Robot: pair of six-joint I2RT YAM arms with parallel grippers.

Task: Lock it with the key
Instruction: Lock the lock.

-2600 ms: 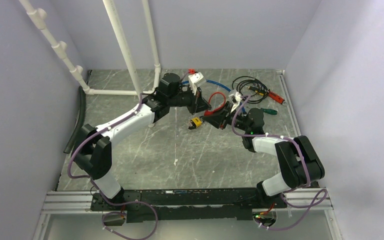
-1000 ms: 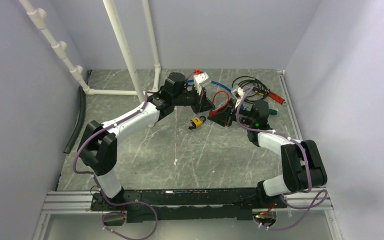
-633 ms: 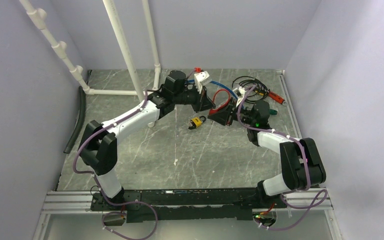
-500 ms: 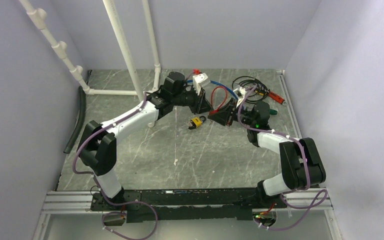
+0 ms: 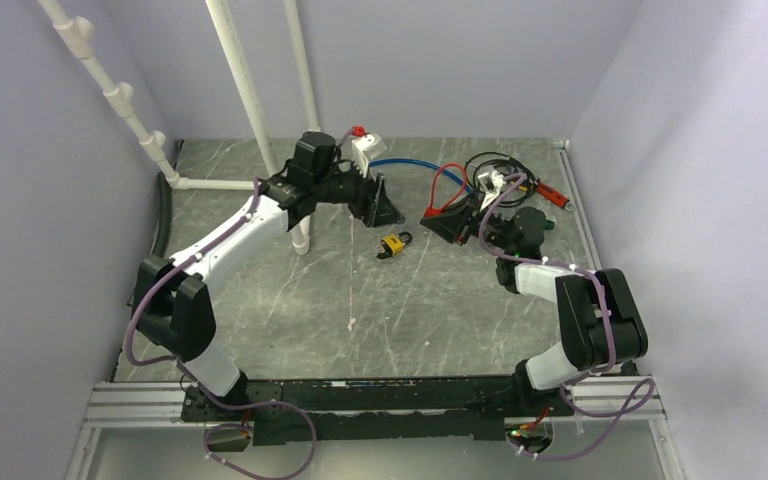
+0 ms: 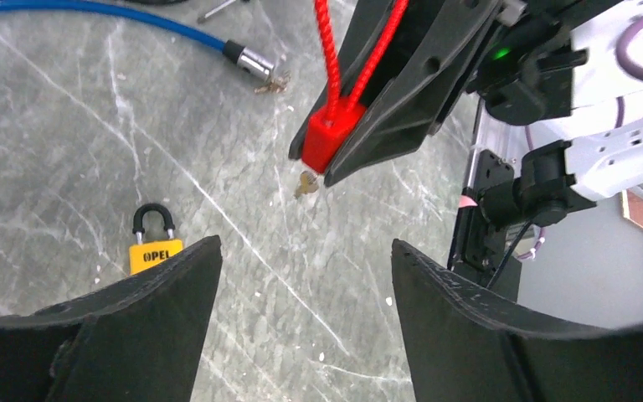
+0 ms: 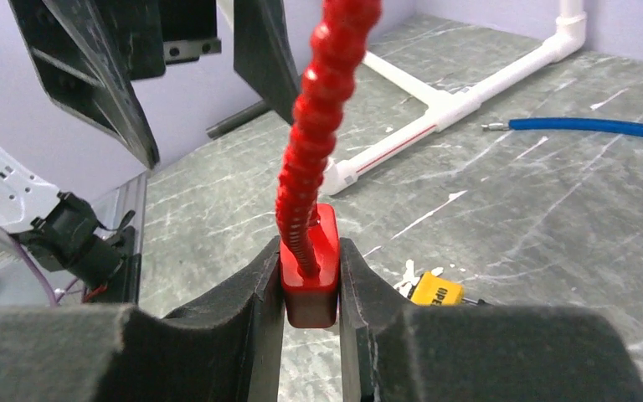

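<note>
From above, a small yellow padlock with a black shackle (image 5: pixel 393 244) lies on the grey marbled table (image 5: pixel 360 310), between the left gripper (image 5: pixel 381 208) and the right gripper (image 5: pixel 437 222). A red beaded cable (image 5: pixel 447 186) loops up behind the right gripper.

In the left wrist view, the left gripper's black fingers (image 6: pixel 134 327) stand wide apart with nothing between them. Ahead, the right gripper clamps the red plastic block of a cable lock (image 6: pixel 331 134). A small brass key (image 6: pixel 306 182) pokes out beneath the block. The padlock sits on the table to the left, apart from both.

In the right wrist view, the right gripper's fingers (image 7: pixel 243 327) press both sides of the red block, and the beaded cable rises from its top. The padlock lies just beyond, and the left gripper's fingers are spread above.
</note>
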